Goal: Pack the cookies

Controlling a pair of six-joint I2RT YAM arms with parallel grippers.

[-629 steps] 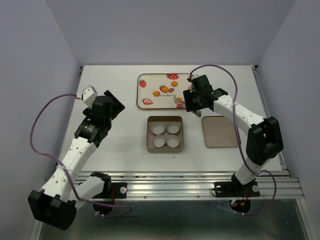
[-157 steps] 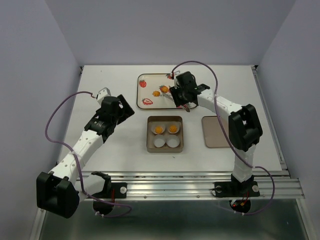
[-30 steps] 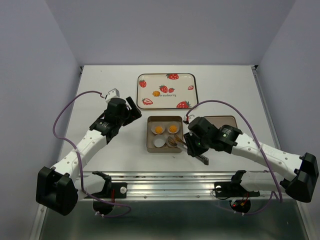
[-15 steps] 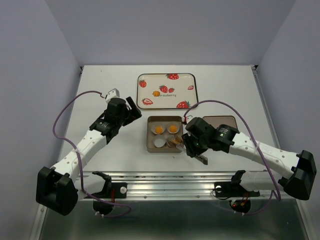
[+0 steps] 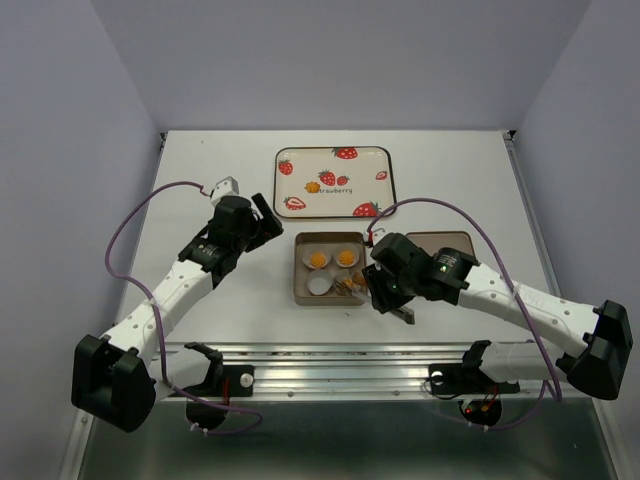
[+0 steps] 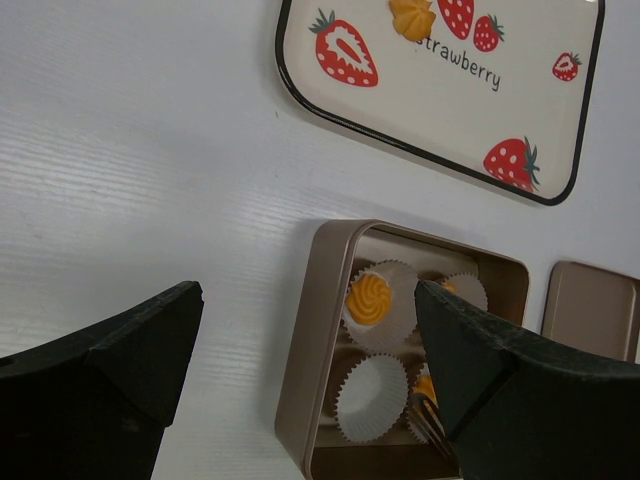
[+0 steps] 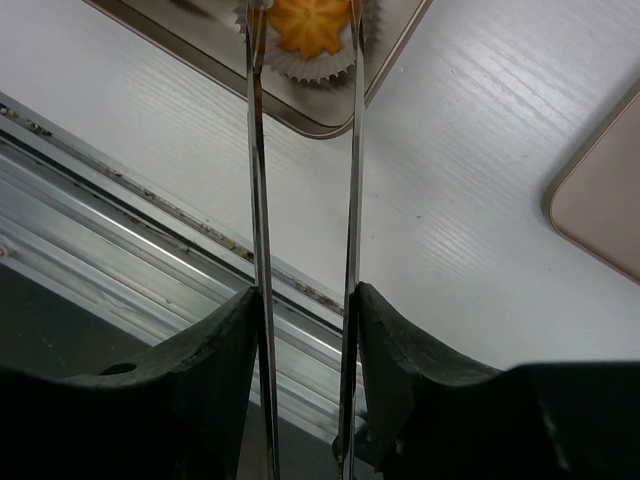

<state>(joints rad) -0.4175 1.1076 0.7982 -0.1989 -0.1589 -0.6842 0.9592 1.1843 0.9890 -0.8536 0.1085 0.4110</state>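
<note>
Beyond the right gripper (image 7: 305,330), a cookie (image 7: 308,25) sits between its tongs (image 7: 355,150).

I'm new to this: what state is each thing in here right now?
Square metal tin: open, three orange-yellow cookies inside.
White paper cup: empty.
Flat metal lid: off, beside the tin.
Strawberry-print tray: holds one more cookie.
Thin metal tongs: tips either side of a cupped cookie.
Left gripper: open, empty.
Right gripper: shut on the tongs.
</note>
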